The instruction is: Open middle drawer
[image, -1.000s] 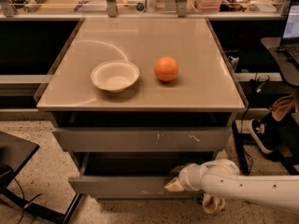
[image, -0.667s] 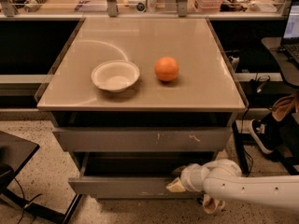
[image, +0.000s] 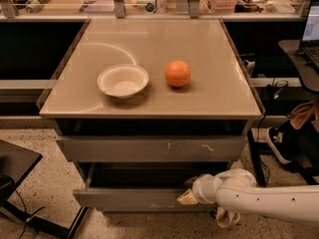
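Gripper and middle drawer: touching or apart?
Touching. The camera view shows the gripper lying over the top edge of the middle drawer front, near its right end, with no gap between them.

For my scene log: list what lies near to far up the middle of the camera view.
The gripper, at the front of the middle drawer → scuffed upper drawer front → orange on the tabletop.
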`<state>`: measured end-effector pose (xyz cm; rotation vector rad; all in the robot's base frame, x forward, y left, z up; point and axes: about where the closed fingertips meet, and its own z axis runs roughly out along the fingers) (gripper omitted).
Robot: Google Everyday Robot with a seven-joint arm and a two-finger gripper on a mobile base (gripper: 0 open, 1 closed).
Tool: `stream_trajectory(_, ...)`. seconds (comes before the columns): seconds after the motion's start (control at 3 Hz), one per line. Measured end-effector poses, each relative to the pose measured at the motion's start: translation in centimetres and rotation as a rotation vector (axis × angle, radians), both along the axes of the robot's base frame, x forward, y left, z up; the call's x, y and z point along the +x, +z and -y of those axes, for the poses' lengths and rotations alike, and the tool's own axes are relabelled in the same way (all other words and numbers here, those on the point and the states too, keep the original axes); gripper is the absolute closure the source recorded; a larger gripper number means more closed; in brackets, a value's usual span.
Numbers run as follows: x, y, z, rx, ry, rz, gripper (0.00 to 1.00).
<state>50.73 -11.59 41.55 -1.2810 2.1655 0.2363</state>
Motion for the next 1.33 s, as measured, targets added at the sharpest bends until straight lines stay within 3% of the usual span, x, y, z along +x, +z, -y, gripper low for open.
stream_trajectory(1.0,-1.4,0.1,0.6,-0.001,0.001,0.005,1.0)
stream_trajectory(1.33,-4.4,-0.4,-1.1,0.054,0.005,-0.011,1.0)
